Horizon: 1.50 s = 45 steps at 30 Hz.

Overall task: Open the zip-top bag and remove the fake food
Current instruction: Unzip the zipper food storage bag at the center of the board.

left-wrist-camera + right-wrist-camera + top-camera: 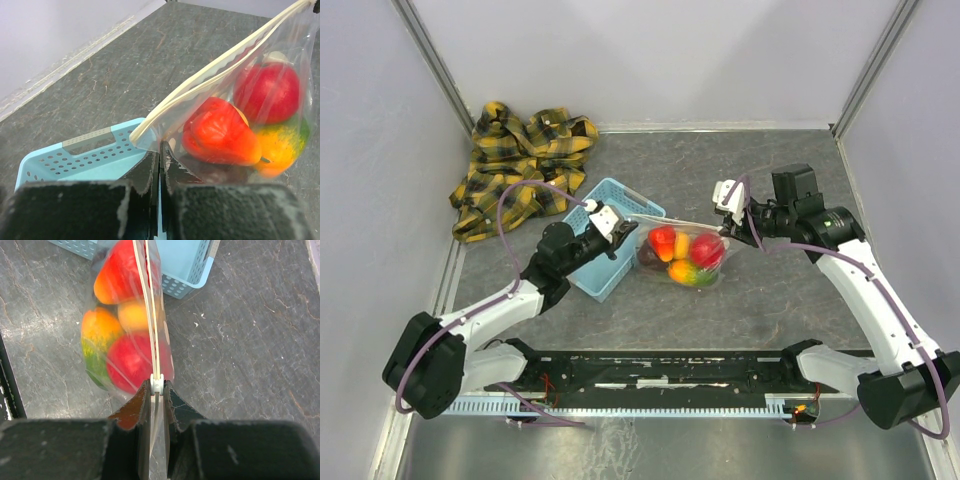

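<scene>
The zip-top bag [692,232] hangs stretched between my two grippers just above the table, its white zip strip [210,75] running along the top. Inside lies the fake food [682,256]: red, orange, yellow and green fruits [220,132], also plain in the right wrist view [127,357]. My left gripper [628,233] is shut on the bag's left corner [150,142], just under the strip's end. My right gripper [733,224] is shut on the small white zip slider [157,384] at the bag's right end.
A light blue slotted basket [588,268] stands under and left of the left gripper, touching the bag's left end. A yellow and black plaid cloth [520,165] lies bunched in the back left corner. Walls close in the table on three sides.
</scene>
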{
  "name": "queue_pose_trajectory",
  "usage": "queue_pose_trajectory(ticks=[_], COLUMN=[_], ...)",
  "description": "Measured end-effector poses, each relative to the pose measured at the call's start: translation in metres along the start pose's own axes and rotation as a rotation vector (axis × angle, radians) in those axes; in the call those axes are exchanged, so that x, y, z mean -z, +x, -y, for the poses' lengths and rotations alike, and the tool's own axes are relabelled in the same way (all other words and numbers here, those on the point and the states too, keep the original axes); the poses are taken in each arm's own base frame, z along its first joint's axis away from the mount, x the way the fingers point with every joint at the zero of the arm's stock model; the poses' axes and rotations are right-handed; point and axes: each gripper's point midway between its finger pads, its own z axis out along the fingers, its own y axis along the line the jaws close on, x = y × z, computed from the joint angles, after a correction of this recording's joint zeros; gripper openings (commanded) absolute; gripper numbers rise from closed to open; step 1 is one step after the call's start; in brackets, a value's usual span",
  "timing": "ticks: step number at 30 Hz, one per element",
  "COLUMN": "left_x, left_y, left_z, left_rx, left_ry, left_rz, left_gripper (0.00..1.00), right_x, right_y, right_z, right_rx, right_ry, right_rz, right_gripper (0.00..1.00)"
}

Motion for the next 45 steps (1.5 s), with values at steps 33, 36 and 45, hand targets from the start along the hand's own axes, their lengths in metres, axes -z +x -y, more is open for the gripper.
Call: queue_pose_trajectory(ticks=[33, 36, 45], left_x=[0.008, 0.008, 0.009], left_y=[0.006, 0.007, 0.008], left_z=[-0.019, -0.019, -0.009], left_rx=[0.084, 0.087, 0.176], left_ry=[-0.06, -0.056, 0.002], left_rz=[-0.023, -0.023, -0.036], left_gripper=[0.03, 0.03, 0.37], right_x=[0.023, 0.024, 0.023], right_y=[0.019, 0.02, 0.022], right_z=[0.015, 0.016, 0.016], right_rx=[-0.11, -0.116, -0.123], right_ry=[0.184, 0.195, 0.199], right_rz=[-0.036, -0.038, -0.039], right_gripper=[0.15, 0.16, 0.17])
